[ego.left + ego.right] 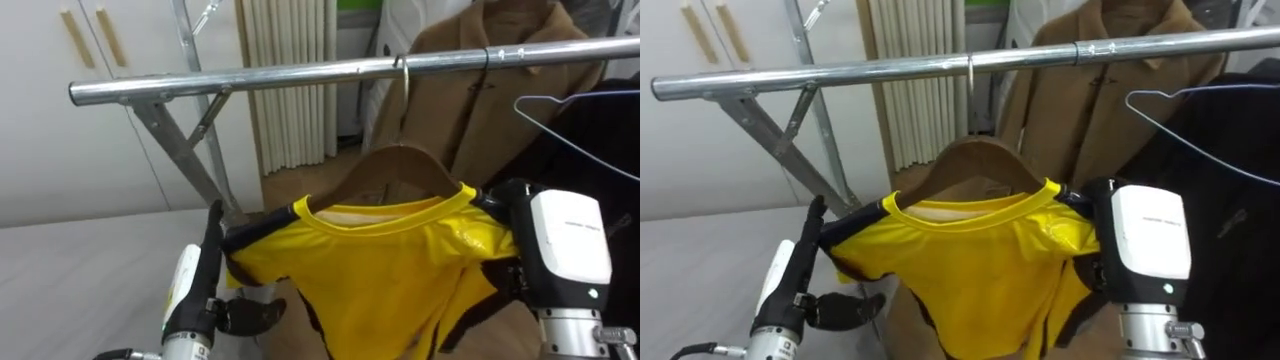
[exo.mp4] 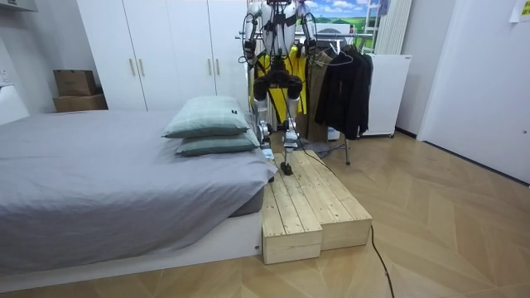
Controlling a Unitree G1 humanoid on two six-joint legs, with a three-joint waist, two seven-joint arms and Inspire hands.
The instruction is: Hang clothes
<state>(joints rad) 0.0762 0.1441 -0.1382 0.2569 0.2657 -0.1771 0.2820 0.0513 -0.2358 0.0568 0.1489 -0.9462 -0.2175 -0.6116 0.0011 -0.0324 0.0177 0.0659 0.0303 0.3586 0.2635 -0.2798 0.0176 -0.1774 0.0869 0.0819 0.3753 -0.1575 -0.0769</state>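
The shirt (image 1: 390, 260) hangs on a wooden hanger (image 1: 400, 165) whose hook is at the rail (image 1: 300, 75), towards its left end and just left of a brown coat (image 1: 480, 90). The left hand (image 1: 205, 290) stands straight-fingered at the shirt's left shoulder, holding nothing. The right hand (image 1: 560, 245) is at the other shoulder, and I cannot tell its grip. If either hand snags cloth on leaving, the shirt could slip off the hanger, and I cannot tell whether the hook is seated on the rail.

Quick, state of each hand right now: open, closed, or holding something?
Left hand: open, fingers straight up beside one shoulder of the yellow shirt.
Right hand: cannot be told; it sits at the shirt's other shoulder.
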